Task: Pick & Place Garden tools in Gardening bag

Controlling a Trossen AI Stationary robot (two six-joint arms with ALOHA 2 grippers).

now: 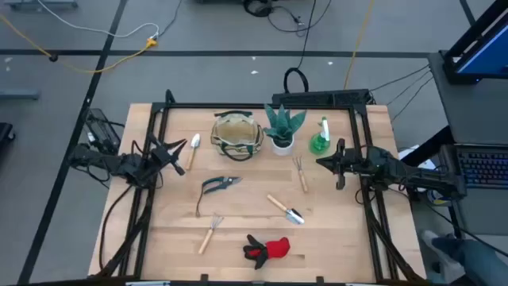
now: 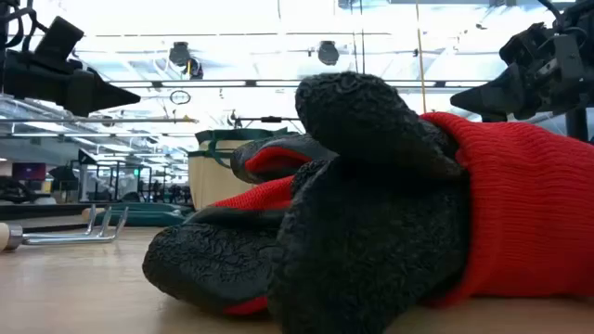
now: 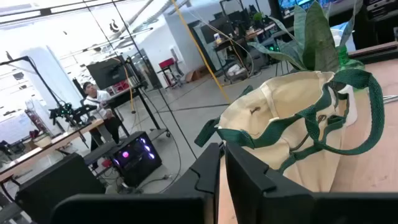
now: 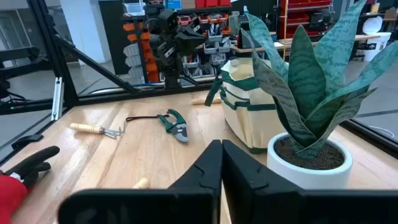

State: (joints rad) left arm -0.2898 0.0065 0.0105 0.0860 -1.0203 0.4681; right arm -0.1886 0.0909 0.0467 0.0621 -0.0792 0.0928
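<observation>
Trowel (image 1: 192, 151) lies just left of the gardening bag (image 1: 237, 135), handle toward the nearby left pincer (image 1: 176, 151), which is closed and empty, same as the right pincer (image 1: 327, 164).

Even overhead light falls on the wooden table (image 1: 238, 230), and shadows under the tools are faint and short. In the low view, ceiling lamps behind the red-black gloves (image 2: 371, 204) blow out to white glare; the gloves, very near the lens, look soft-edged, and the room beyond them is hazy.
</observation>
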